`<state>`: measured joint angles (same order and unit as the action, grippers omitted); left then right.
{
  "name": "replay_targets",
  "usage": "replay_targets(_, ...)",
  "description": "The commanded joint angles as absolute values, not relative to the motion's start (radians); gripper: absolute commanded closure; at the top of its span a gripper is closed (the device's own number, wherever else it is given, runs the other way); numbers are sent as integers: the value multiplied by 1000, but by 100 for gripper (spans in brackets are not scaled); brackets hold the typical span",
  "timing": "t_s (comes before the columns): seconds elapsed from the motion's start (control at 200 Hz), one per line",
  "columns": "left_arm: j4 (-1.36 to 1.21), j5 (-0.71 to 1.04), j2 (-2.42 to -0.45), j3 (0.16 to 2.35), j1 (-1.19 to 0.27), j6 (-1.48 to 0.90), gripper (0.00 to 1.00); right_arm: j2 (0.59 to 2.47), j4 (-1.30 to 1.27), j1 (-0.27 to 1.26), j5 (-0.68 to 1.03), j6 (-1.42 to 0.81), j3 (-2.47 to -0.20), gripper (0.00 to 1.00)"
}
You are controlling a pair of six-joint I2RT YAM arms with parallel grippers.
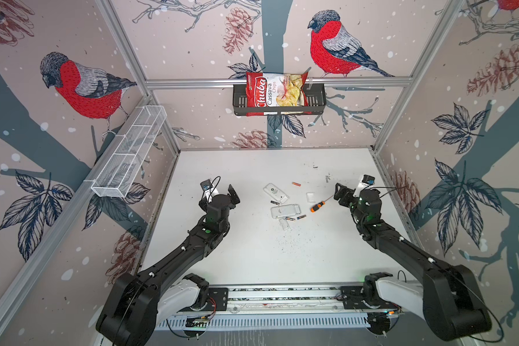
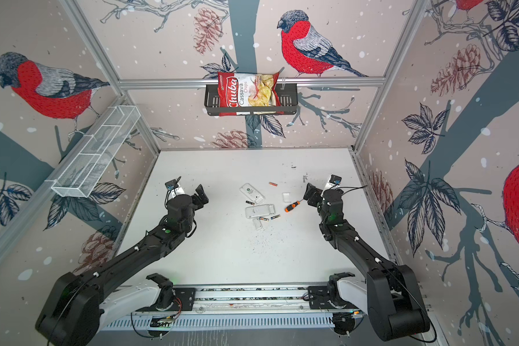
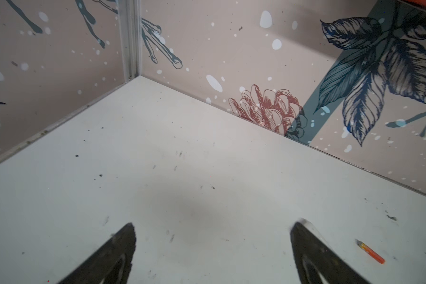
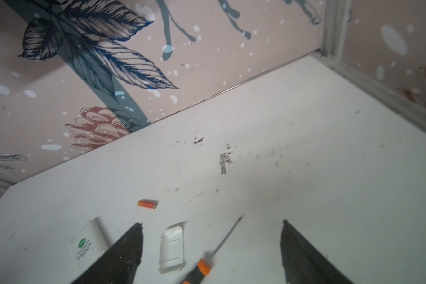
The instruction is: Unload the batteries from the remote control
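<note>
Two white remote controls (image 1: 275, 193) (image 1: 285, 211) lie mid-table, backs up. An orange-red battery (image 1: 296, 184) (image 4: 146, 204) (image 3: 370, 252) lies alone behind them. A dark battery (image 1: 275, 202) rests between the remotes, and two more (image 1: 291, 218) (image 1: 301, 216) lie at the nearer remote's front edge. My left gripper (image 3: 213, 225) (image 1: 222, 191) hovers open over bare table, left of the remotes. Right of them, my right gripper (image 4: 212, 223) (image 1: 351, 188) is open and holds nothing. The screwdriver lies on the table to its left.
An orange-and-black screwdriver (image 1: 317, 206) (image 4: 202, 266) lies right of the remotes, beside a small white battery cover (image 1: 311, 196) (image 4: 172, 248). Another white cover (image 1: 284, 224) lies in front of the nearer remote. A wire basket (image 1: 129, 155) hangs on the left wall, a black shelf (image 1: 316, 102) with a chips bag (image 1: 274, 93) at the back.
</note>
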<state>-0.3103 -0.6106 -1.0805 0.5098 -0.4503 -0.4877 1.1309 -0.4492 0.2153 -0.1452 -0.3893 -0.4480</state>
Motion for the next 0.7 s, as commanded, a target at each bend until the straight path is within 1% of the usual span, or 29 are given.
replay_targets(0.0, -359, -698, -1103, 541, -420, -385, 3, 1115, -553, 209, -247, -308, -415, 1)
replay_targets(0.1, -347, -660, -1166, 581, -339, -309, 3, 1103, -654, 204, -331, -253, -360, 1)
replay_targets(0.22, -347, -531, -1251, 601, -204, -205, 3, 1106, -797, 201, -413, -173, -284, 1)
replay_targets(0.29, -368, -481, -1279, 585, -138, -137, 3, 1120, -910, 201, -426, -110, -227, 1)
replay_targets(0.385, -483, -420, -1276, 510, -69, -83, 3, 1168, -1031, 199, -439, -57, -181, 1)
replay_targets(0.455, -629, -332, -1270, 428, -39, -86, 3, 1220, -1040, 197, -445, -48, -192, 1)
replay_targets(0.55, -807, -212, -1304, 356, -34, -77, 3, 1310, -1104, 196, -448, -25, -192, 1)
replay_targets(0.62, -861, -205, -1346, 347, -34, -95, 3, 1346, -1152, 206, -484, -1, -196, 1)
replay_targets(0.69, -916, -210, -1381, 335, -35, -108, 3, 1361, -1197, 203, -470, 20, -183, 1)
